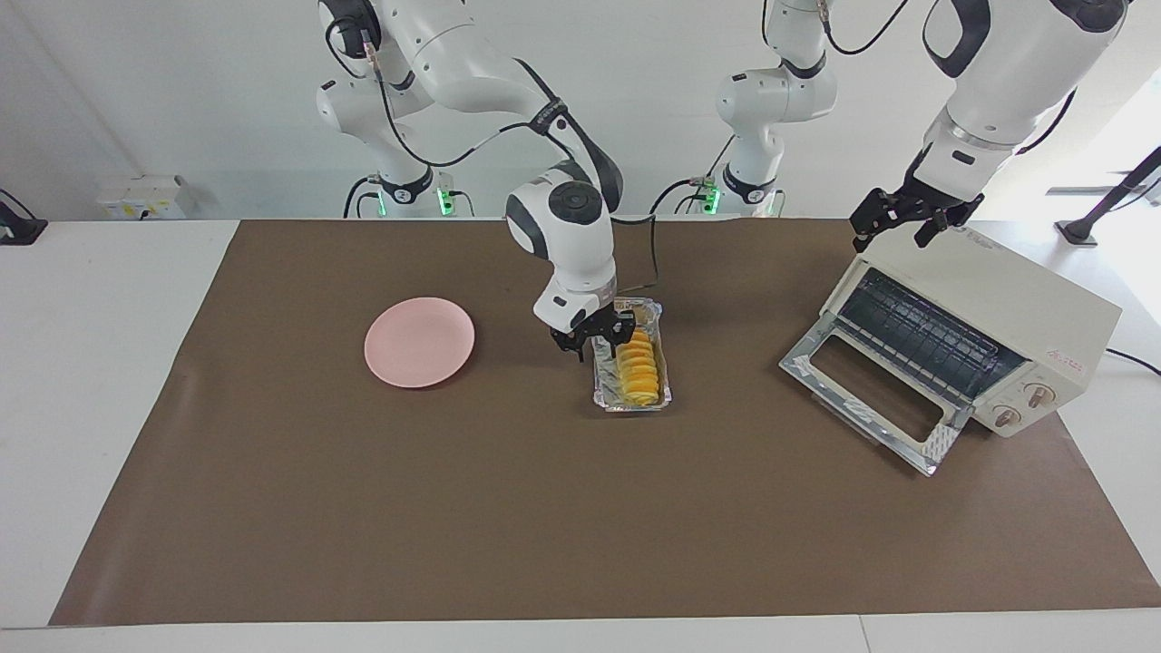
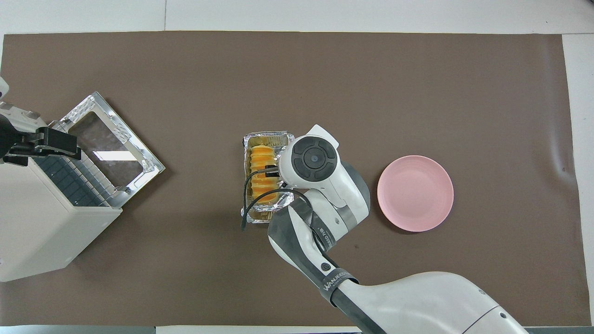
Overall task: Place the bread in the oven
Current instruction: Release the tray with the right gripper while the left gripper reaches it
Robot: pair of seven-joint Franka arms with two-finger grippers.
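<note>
The bread [image 1: 637,367] [image 2: 262,171], a ridged golden-yellow loaf, lies in a crinkled foil tray [image 1: 632,405] [image 2: 267,217] at the middle of the brown mat. My right gripper [image 1: 597,349] is low over the middle of the tray's length, open, one finger beside the loaf and nothing held. Its wrist hides part of the tray's long side nearer the plate in the overhead view. The cream-white oven [image 1: 1025,308] [image 2: 41,222] stands toward the left arm's end of the table, its glass door [image 1: 871,390] [image 2: 109,148] dropped open and the wire rack showing. My left gripper [image 1: 892,238] [image 2: 46,141] hangs open over the oven's top front edge.
A round pink plate [image 1: 419,341] [image 2: 415,193] sits on the mat toward the right arm's end. The open oven door sticks out over the mat toward the tray. Bare brown mat [image 1: 580,526] stretches farther from the robots.
</note>
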